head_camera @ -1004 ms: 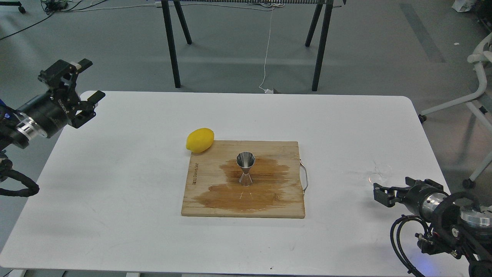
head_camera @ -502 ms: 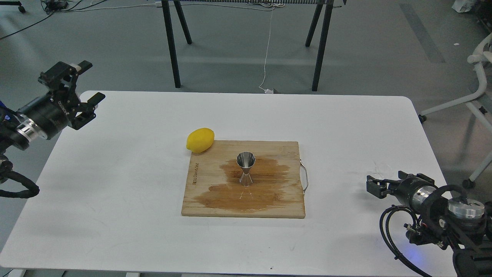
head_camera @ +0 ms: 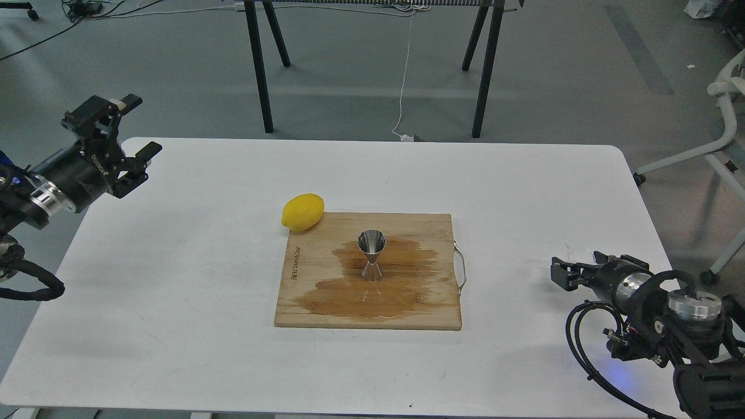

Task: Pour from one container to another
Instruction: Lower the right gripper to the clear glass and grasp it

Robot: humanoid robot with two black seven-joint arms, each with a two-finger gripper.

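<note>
Clear cup (head_camera: 585, 256) faint near table's (head_camera: 174, 326) right edge, just behind right gripper (head_camera: 560, 274), jaw spread unreadable; jigger (head_camera: 371, 255) upright mid-board (head_camera: 308, 262) as pour target; left gripper (head_camera: 137, 128) wide, empty, parked clear.

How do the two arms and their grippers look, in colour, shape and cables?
Both arms are black cylinders with a shiny silver ring behind the wrist. The left gripper has two angular black fingers, a pale tip and small white lettering. The right gripper is black and boxy. Black looped cables hang from both arms, and a blue glow shows beneath the right one.
</note>
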